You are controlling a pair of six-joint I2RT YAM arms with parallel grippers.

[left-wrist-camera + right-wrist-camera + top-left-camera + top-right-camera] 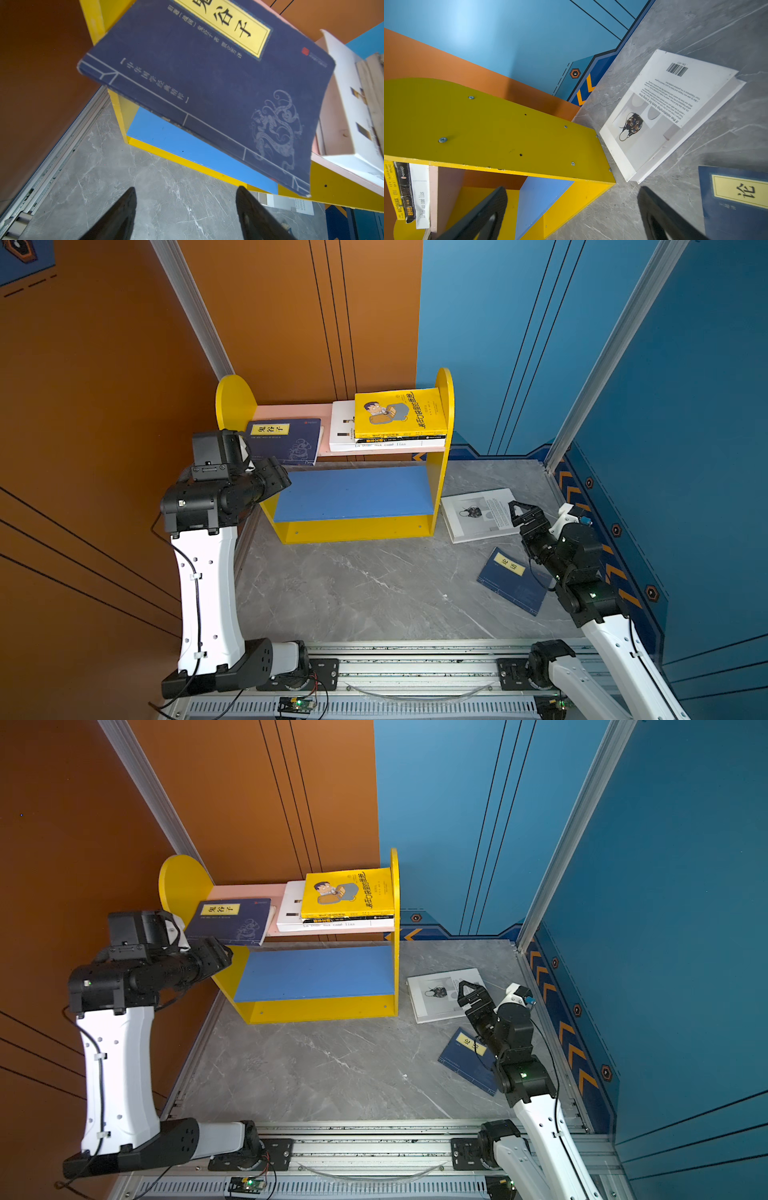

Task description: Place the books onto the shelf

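The shelf (235,402) stands at the back. A yellow book (399,412) tops a flat stack on the right of its pink upper board (291,410), over a black book and a white book (343,423). A navy book (286,439) (207,83) lies on the left of that board and overhangs the front edge. My left gripper (276,475) (185,188) hovers open just in front of it, holding nothing. A white and grey book (478,514) (664,108) and a second navy book (513,580) (735,197) lie on the floor. My right gripper (519,510) (573,188) is open at the white and grey book's right edge.
The blue lower board (353,493) holds nothing. An orange wall runs close along the left arm and a blue wall (685,448) close behind the right arm. An aluminium rail (415,659) crosses the front. Grey marble floor (374,585) lies between rail and shelf.
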